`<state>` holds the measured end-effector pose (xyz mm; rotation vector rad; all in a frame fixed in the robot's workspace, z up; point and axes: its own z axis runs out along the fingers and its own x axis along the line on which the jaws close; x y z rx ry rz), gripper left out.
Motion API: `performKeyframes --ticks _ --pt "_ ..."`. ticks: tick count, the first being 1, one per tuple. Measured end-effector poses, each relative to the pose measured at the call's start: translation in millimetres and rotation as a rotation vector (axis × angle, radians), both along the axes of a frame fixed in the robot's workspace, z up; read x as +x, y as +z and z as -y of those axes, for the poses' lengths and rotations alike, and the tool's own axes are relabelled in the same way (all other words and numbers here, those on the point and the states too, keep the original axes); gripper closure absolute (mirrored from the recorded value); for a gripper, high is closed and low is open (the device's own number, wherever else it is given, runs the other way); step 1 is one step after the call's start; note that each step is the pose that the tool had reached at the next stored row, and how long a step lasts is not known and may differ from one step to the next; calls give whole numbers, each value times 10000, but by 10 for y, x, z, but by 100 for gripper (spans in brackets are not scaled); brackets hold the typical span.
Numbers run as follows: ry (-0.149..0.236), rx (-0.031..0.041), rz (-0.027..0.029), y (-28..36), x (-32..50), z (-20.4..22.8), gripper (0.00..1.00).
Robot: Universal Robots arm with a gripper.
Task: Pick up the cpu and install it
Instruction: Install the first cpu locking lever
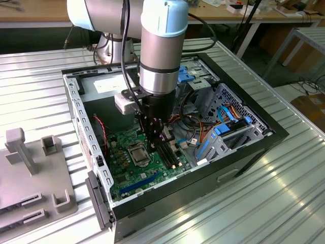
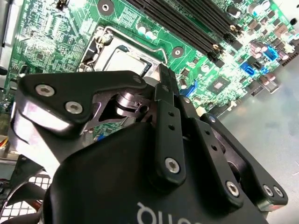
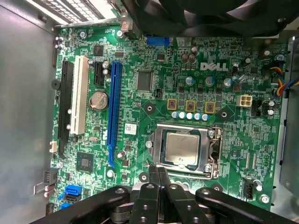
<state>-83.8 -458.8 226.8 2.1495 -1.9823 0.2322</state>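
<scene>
The cpu (image 3: 181, 146) is a small silvery square lying flat inside the metal socket frame (image 3: 212, 154) on the green motherboard (image 3: 140, 126); it also shows as a pale square (image 2: 124, 60) in the second wrist view and as a tiny grey patch (image 1: 137, 151) in the exterior view. My gripper (image 3: 156, 169) hangs above the board just beside the socket, apart from the chip. Its two black fingers (image 2: 163, 88) are pressed together with nothing between them. In the exterior view the gripper (image 1: 156, 138) sits over the long black memory slots (image 1: 170, 155).
The board lies in an open black computer case (image 1: 244, 152) on a ribbed metal table. Blue drive brackets and loose cables (image 1: 203, 129) fill the case toward the exterior view's right. A grey fixture with posts (image 1: 30, 168) stands at that view's left. A dark fan (image 3: 201, 16) borders the board.
</scene>
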Motion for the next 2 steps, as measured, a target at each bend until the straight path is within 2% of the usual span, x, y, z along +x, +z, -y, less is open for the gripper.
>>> performKeyframes --ticks 2 --pt "0 0 0 0 -3 0 87"
